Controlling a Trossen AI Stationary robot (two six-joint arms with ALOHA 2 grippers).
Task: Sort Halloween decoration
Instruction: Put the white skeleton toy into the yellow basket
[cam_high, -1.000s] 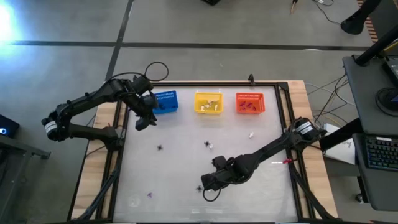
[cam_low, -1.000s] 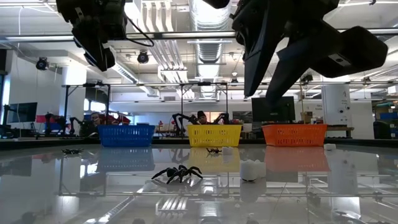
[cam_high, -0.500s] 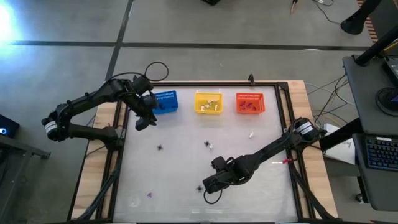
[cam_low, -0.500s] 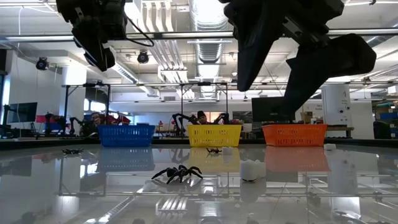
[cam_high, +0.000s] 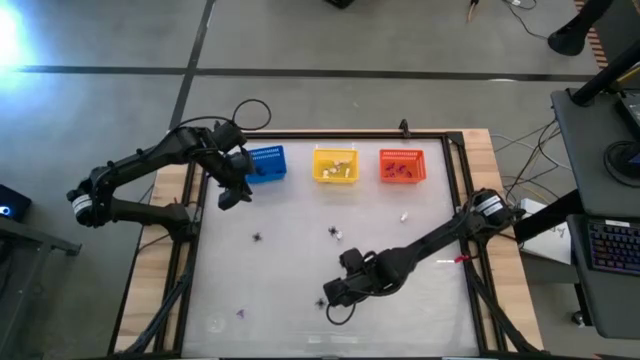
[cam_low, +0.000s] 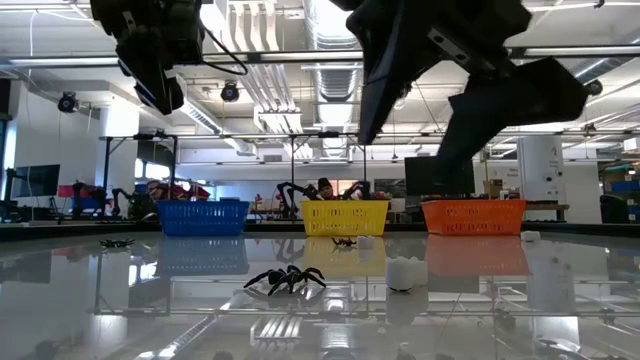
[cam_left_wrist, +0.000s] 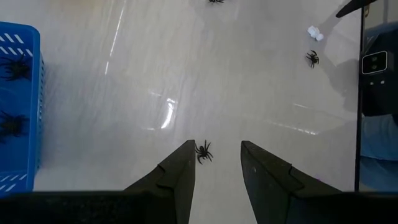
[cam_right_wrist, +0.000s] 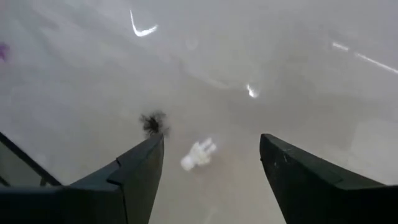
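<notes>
The Halloween decoration lies scattered on the white table: black spiders (cam_high: 257, 238) (cam_high: 333, 231), whitish pieces (cam_high: 404, 215) and a purple piece (cam_high: 240, 313). My right gripper (cam_high: 333, 298) hovers open near the table's front, above a spider (cam_right_wrist: 153, 122) and a whitish piece (cam_right_wrist: 199, 154); the whitish piece shows between its fingers, untouched. My left gripper (cam_high: 228, 197) hangs open and high beside the blue basket (cam_high: 265, 163). A spider (cam_left_wrist: 203, 151) lies on the table far below its fingers. In the low view, spiders and whitish pieces (cam_low: 405, 272) rest on the table.
Three small baskets stand in a row at the table's far side: blue, with spiders inside (cam_left_wrist: 15, 65), yellow (cam_high: 335, 165) with whitish pieces, and orange (cam_high: 402, 166) with purple ones. A black frame (cam_high: 465, 200) borders the table. People and equipment show in the room beyond.
My right gripper has opened wide while staying above the spider and the whitish piece near the table's front. The trinkets have kept their places.
</notes>
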